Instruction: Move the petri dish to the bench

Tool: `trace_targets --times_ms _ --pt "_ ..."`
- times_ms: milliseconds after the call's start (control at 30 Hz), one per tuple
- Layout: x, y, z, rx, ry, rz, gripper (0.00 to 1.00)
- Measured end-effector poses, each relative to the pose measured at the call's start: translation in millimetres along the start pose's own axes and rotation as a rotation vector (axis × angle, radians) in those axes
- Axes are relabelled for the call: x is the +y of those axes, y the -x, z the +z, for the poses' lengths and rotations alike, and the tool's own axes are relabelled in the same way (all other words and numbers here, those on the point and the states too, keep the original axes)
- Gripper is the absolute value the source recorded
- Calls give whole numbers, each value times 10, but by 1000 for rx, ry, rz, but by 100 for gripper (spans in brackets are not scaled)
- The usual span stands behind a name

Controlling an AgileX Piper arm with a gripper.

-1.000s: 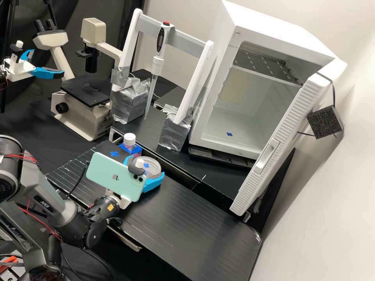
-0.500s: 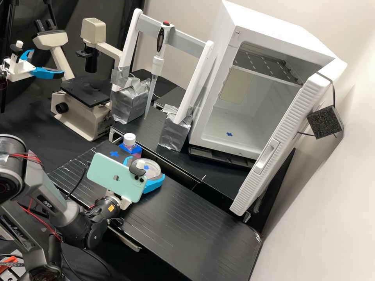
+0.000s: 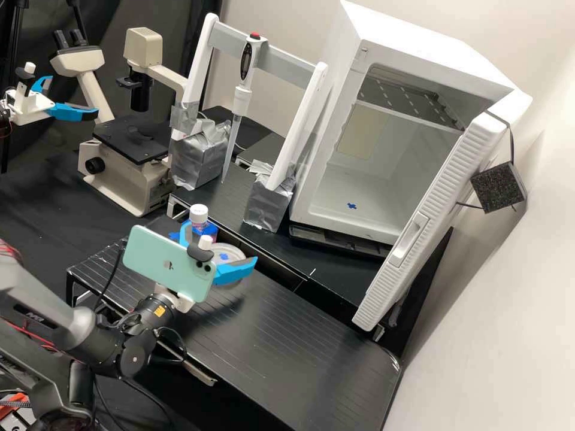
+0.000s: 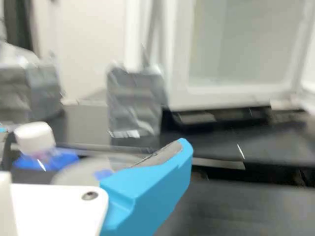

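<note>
A black, ribbed bench platform point(image 3: 281, 335) runs across a darkly draped laboratory, against a pale wall point(image 3: 497, 311) and black curtain point(image 3: 162, 15). Nearest the camera, the dark grey robot arm point(image 3: 45, 314) carries light lettering on one link and a small orange label point(image 3: 159, 310) by its wrist. A mint-green smartphone point(image 3: 162, 263), a logo on its back, is mounted at the white gripper point(image 3: 221, 241), whose blue fingers point(image 3: 235, 272) stand wide apart, gripping nothing. The clear petri dish point(image 3: 236, 252), marked in blue, lies on the platform just past the gripper, seen between its fingers; whether either finger touches it cannot be told. The wrist view has one finger partly covering the dish and, along that finger, a grey pad point(image 4: 165, 153). Close beside the dish stands a white-capped bottle point(image 3: 199, 214) wrapped in blue tape, with pink showing at its side. Beyond, an electronic pipette point(image 3: 241, 96) with a red button hangs upright from a white stand point(image 3: 299, 126), its feet bound in silver tape. The high view takes in a beige inverted microscope point(image 3: 123, 179) and a white incubator point(image 3: 328, 167), its door ajar, a metal rack point(image 3: 413, 102) inside above a floor marked with a blue cross point(image 3: 351, 205).
</note>
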State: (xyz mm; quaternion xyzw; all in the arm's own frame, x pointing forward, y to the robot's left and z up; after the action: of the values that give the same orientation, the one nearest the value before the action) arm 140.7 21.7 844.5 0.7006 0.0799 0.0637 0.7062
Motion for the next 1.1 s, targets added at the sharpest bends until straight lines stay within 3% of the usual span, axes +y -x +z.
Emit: trace_targets --times_ms 167,333,433,633,767,900,1100 --pt "-18 -92 -254 140 -20 48 100" --pt "12 -281 -445 175 -6 106 100" --pt "10 -403 -517 165 4 126 100" --pt "-47 -563 -502 67 38 120 100" --pt "-83 -638 -457 -2 51 159 100" --pt "-115 -698 -395 -14 34 205 100" --pt "-66 -716 -349 33 -60 226 100"
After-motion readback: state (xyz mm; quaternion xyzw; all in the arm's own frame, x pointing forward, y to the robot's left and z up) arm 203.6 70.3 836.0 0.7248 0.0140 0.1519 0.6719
